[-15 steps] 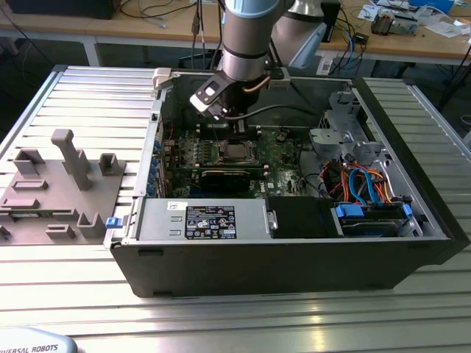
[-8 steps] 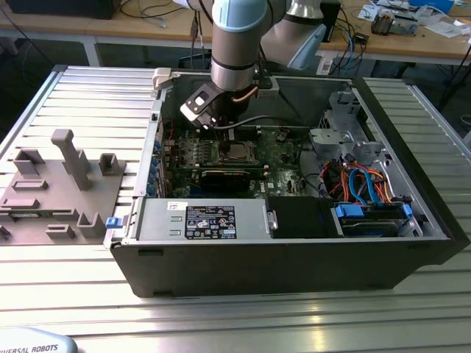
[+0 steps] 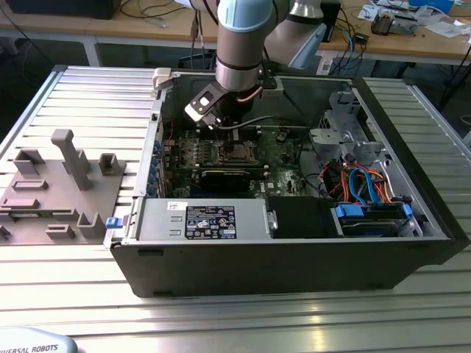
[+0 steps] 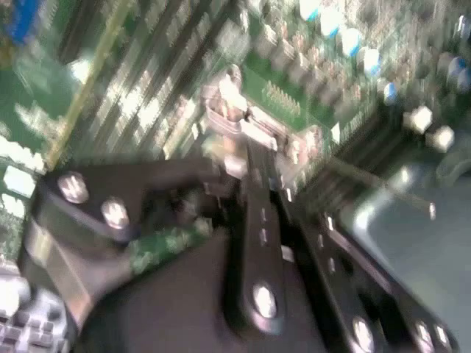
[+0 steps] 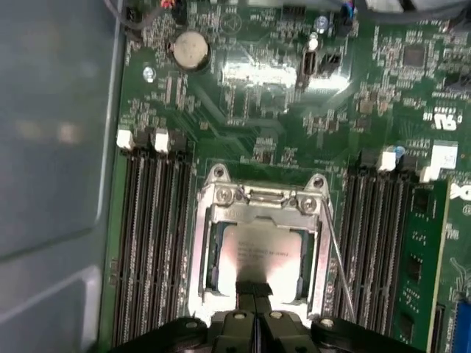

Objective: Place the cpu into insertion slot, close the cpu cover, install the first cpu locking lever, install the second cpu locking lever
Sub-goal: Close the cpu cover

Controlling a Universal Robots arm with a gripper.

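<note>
The black hand [image 5: 255,296], fingers pinched together and empty, is hovering over the silvery square cpu [image 5: 259,254], which is lying inside the silvery metal cover frame [image 5: 202,243].

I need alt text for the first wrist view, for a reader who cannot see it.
The tool hangs with its fingers together over the near edge of the cpu, which lies silvery face up in the insertion slot with the cpu cover framing it. A thin locking lever runs beside the slot, on a green circuit board between long memory slots.
</note>
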